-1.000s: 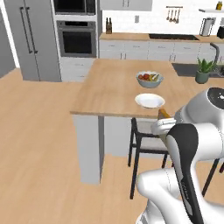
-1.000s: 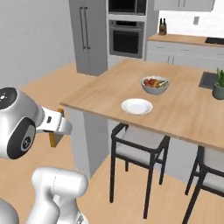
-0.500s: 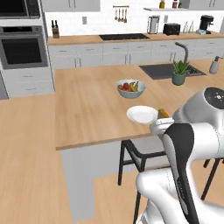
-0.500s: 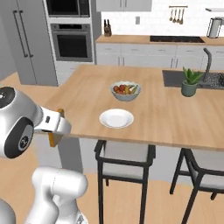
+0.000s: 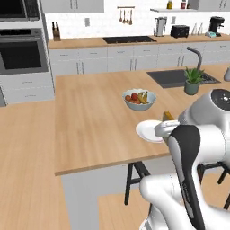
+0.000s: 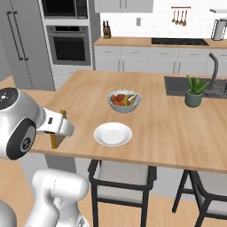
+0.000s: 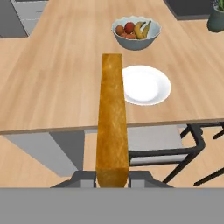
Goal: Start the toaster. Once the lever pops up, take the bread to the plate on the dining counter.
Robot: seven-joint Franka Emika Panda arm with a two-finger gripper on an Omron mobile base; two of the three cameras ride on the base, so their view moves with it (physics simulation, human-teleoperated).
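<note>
**Golden bread slice held at the edge of the dining counter**

Left base view. We list the dining counter [image 5: 90,121], light wood on top, with a dark sink [image 5: 175,77] set into its far right part. On it stand a pale fruit bowl [image 5: 139,99], a small potted plant [image 5: 193,81] and the white plate [image 5: 150,131], which lies near the front edge and is partly hidden by our arm. A sliver of the bread [image 5: 168,116] shows just above the arm's white wrist, beside the plate. On the wall counter behind we note a cooktop [image 5: 127,39], a knife block [image 5: 55,33] and the black toaster [image 5: 179,31], well apart from the slice.

Right base view. We see the bread [image 6: 56,133] standing upright at the left of the picture, by the counter's front corner, its upper part masked by the gripper [image 6: 57,127]. The plate [image 6: 113,134] lies to its right, apart from it; the fruit bowl [image 6: 123,100] sits beyond the plate. A dark stool [image 6: 122,181] stands under the counter edge.

Hand view. We record the gripper [image 7: 112,177] pinching the lower end of the bread [image 7: 112,113], fingertips [image 7: 85,176] pressed to either side. The slice runs up the picture over the counter edge, with the plate [image 7: 146,85] just to its right and the fruit bowl [image 7: 136,31] above it.
</note>
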